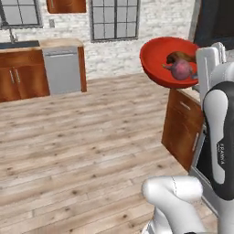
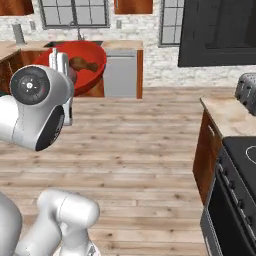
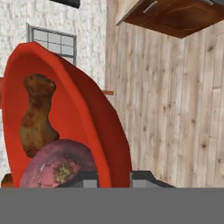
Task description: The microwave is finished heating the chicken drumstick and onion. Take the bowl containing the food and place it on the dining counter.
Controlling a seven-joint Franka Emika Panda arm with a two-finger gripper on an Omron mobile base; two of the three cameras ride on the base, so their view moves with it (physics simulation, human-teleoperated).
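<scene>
Bowl (image 1: 160,59) is up in the air over the wood floor (image 1: 82,137), tilted, gripped by its rim. Claw (image 3: 114,178) is narrow, pinched on the bowl's rim: in the hand view one finger tip sits inside the rim and one outside, with the red wall between them. Bowl extends away from the claw, off the wrist end of the arm.

Inside the bowl: chicken drumstick (image 3: 37,116) lies against the inner wall, onion (image 3: 57,164) touches it and sits nearest the claw-side rim. Both are inside the bowl in the left base view too, onion (image 1: 182,69) below the drumstick.

Relative to the bowl: microwave (image 2: 217,32) is well apart to the right in the right base view. Stove (image 2: 235,200) with its black cooktop (image 2: 225,112) sits below the microwave. Dishwasher (image 1: 64,71) and sink (image 1: 18,44) stand along the far brick wall behind the bowl.
</scene>
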